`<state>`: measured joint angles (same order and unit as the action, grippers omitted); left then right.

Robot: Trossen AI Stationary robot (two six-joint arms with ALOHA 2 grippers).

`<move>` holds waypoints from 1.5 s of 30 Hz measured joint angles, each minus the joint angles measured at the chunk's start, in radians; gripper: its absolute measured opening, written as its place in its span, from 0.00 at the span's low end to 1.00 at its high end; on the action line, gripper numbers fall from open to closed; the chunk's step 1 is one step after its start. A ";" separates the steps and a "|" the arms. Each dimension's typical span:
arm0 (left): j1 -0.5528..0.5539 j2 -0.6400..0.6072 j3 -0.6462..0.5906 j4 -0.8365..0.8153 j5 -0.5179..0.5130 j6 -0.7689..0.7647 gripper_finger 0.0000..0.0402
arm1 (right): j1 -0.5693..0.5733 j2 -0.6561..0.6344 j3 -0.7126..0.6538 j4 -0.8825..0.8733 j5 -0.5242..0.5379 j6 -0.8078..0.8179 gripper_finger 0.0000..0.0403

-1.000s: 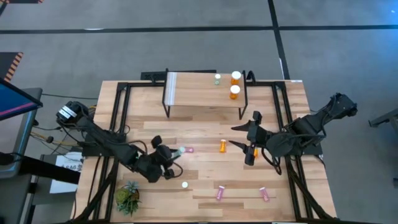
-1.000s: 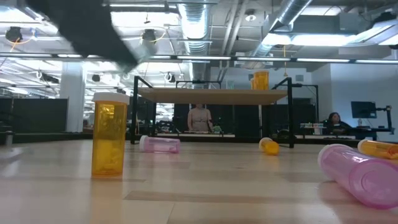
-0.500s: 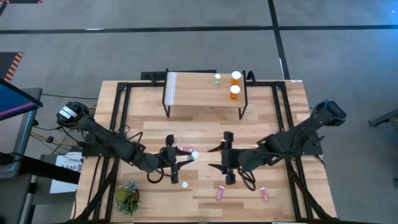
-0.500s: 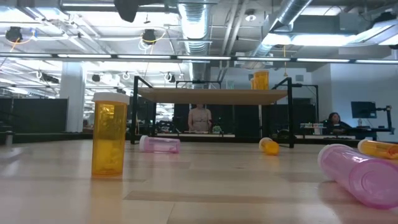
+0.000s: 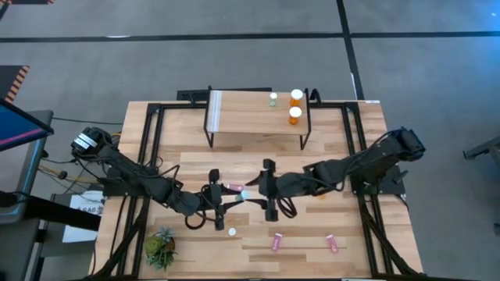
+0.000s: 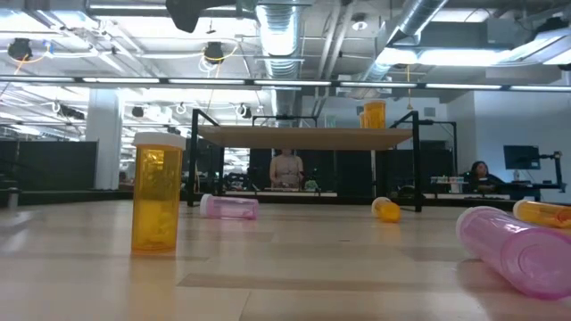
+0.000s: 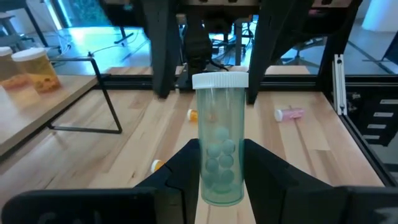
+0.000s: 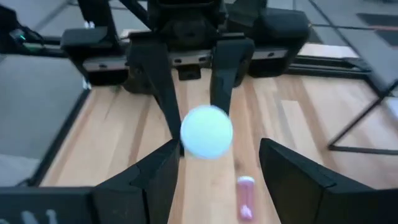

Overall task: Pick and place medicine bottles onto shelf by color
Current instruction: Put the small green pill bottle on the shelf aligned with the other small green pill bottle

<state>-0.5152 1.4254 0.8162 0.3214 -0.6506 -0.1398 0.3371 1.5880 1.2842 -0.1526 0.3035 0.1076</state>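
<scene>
Left hand clamps clear cylindrical teal bottle; right hand spread apart.

The wooden table carries the shelf, a plant and scattered medicine bottles

The table stood on a grey concrete floor crossed by dark lines. Beyond its far edge, the low view showed an open hall with ducts and pipes under the ceiling, strip lights, a white column, and two people seated at desks beside a monitor.
</scene>
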 joint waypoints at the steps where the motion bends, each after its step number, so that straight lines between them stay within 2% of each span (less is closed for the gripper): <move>1: 0.000 0.000 0.000 -0.001 0.000 0.000 0.23 | -0.007 0.007 0.000 0.015 -0.024 0.000 0.61; 6: 0.000 0.000 0.000 -0.009 0.000 -0.002 0.23 | -0.019 0.024 0.000 0.041 -0.093 -0.001 0.61; 15: 0.000 0.000 0.000 -0.016 0.001 -0.004 0.23 | -0.019 0.003 0.001 0.046 -0.097 -0.004 0.60; 26: 0.000 0.000 0.000 -0.017 -0.001 -0.008 0.23 | -0.026 0.002 0.001 0.024 -0.101 0.004 0.39; 35: 0.000 0.000 0.000 -0.018 -0.006 -0.024 0.23 | -0.027 0.001 0.001 0.022 -0.100 0.004 0.32; 39: 0.000 0.000 0.000 -0.018 -0.014 -0.030 0.27 | -0.027 0.001 0.001 0.021 -0.100 0.005 0.32; 45: 0.000 0.000 0.000 -0.016 -0.043 -0.023 0.40 | -0.034 0.001 0.000 0.010 -0.100 0.000 0.33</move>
<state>-0.5156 1.4254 0.8158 0.3050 -0.6938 -0.1629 0.3035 1.5894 1.2846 -0.1425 0.2035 0.1078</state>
